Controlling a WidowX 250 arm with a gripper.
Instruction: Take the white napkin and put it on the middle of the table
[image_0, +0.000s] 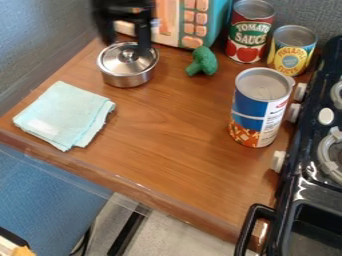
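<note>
My black gripper (125, 41) hangs at the upper left, over the back part of a lidded steel pot, with its two fingers apart and open. A folded cloth napkin (65, 115), pale bluish white, lies flat at the left of the wooden table (167, 130). It sits in front and to the left of the pot, well away from the gripper.
Below the gripper stands the steel pot (127, 72). A toy microwave (190, 22) is behind it, with green broccoli (202, 62) in front. Two cans (248, 37) (292, 50) stand at the back right; a taller blue can (259, 112) stands beside the black stove (310, 175).
</note>
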